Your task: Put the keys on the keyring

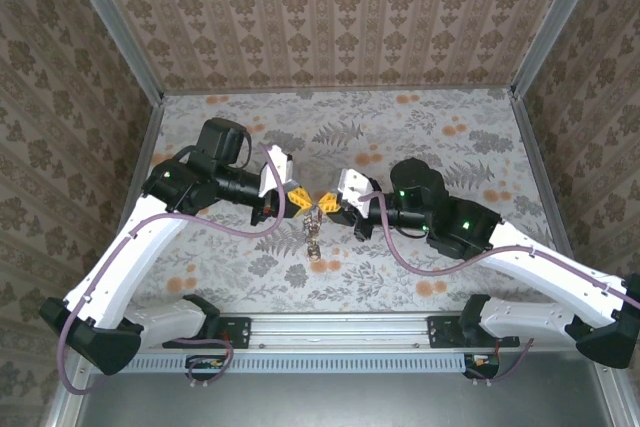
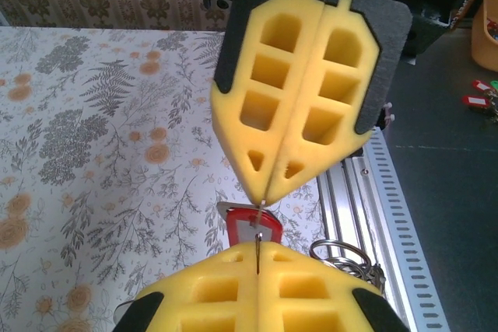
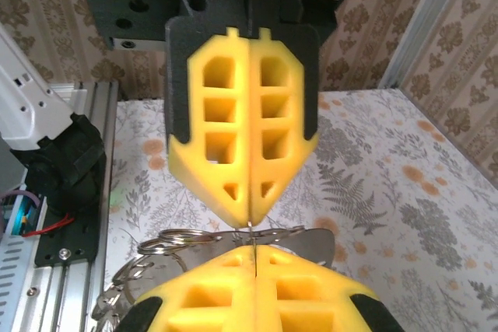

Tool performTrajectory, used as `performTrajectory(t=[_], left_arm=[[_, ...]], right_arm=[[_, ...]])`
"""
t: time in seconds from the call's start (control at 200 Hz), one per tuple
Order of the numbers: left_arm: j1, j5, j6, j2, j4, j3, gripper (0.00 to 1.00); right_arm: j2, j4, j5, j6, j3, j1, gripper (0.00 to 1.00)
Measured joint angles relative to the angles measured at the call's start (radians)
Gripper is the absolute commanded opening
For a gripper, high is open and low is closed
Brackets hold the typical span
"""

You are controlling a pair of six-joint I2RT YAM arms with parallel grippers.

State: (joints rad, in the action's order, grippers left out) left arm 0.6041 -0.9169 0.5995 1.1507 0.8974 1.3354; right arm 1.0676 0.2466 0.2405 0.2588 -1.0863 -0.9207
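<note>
The table (image 1: 450, 147) is viewed from above and behind the arm bases, toward its far edge. The right gripper (image 2: 265, 194) is faced closely from the left wrist, the left gripper (image 3: 250, 221) from the right; their meeting tips are shared by all views.

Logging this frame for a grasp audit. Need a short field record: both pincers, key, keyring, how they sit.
left pincer: shut, tip to tip with the right one over the table
right pincer: shut
key: red head, lodged between the two pincers' tips
left pincer seam: a thin metal piece sits in it, just below the red head
keyring: metal loops beside the tips, dangling under them in the top view
who grips what: cannot tell
</note>
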Motion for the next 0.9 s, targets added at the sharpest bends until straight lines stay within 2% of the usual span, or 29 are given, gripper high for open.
performTrajectory(t=[0.9], left_arm=[[0.003, 0.028, 0.000, 0.000, -0.001, 0.000, 0.00]], right_arm=[[0.051, 0.095, 0.000, 0.000, -0.077, 0.000, 0.00]])
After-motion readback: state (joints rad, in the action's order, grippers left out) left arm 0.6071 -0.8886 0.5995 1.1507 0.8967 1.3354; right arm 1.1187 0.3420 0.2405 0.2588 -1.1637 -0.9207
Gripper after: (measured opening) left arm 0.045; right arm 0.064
